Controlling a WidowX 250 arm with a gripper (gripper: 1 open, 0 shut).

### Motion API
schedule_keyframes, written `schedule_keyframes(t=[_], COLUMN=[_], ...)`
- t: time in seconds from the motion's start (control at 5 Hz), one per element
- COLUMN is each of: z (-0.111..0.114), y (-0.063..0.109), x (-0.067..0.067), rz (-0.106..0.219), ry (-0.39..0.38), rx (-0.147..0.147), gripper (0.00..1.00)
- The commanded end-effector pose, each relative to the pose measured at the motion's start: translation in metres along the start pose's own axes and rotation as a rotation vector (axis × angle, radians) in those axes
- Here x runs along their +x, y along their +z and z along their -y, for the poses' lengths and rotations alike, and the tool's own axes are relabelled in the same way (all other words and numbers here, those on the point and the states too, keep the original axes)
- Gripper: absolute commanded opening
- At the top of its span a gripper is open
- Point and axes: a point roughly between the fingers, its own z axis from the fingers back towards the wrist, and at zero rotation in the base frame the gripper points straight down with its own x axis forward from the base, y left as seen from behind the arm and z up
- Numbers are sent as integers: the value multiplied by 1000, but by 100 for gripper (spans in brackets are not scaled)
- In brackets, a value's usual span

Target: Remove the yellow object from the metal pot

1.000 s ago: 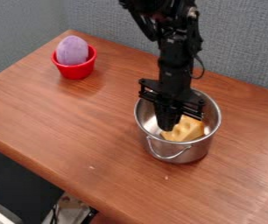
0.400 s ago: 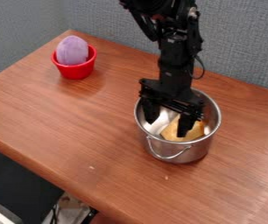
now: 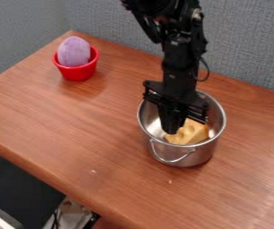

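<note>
The metal pot (image 3: 164, 152) stands on the wooden table, right of centre. Inside it lies the yellow object (image 3: 194, 134), a flat wedge resting against the pot's right inner wall. My gripper (image 3: 175, 128) reaches straight down into the pot from the black arm above. Its fingers are drawn together, and their tips sit at the left edge of the yellow object. The tips are low in the pot, so I cannot make out whether any of the wedge is pinched between them.
A small red bowl (image 3: 76, 68) holding a purple egg-shaped object (image 3: 72, 48) sits at the table's back left. The table's front edge (image 3: 55, 170) runs diagonally, with a drop below it. A grey wall stands behind.
A moment ago the fingers were spread wide inside the pot around the yellow object. They have since come together again. The arm and pot stay in place.
</note>
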Motion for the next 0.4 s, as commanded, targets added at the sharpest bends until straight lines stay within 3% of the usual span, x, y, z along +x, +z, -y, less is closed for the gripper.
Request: schedule_keyframes(t=[0.0,0.2], z=[4,3], y=[25,47], x=[1,-2], rz=[67,113], ry=[-27,-30], rx=[-4,-14], gripper=[0,0])
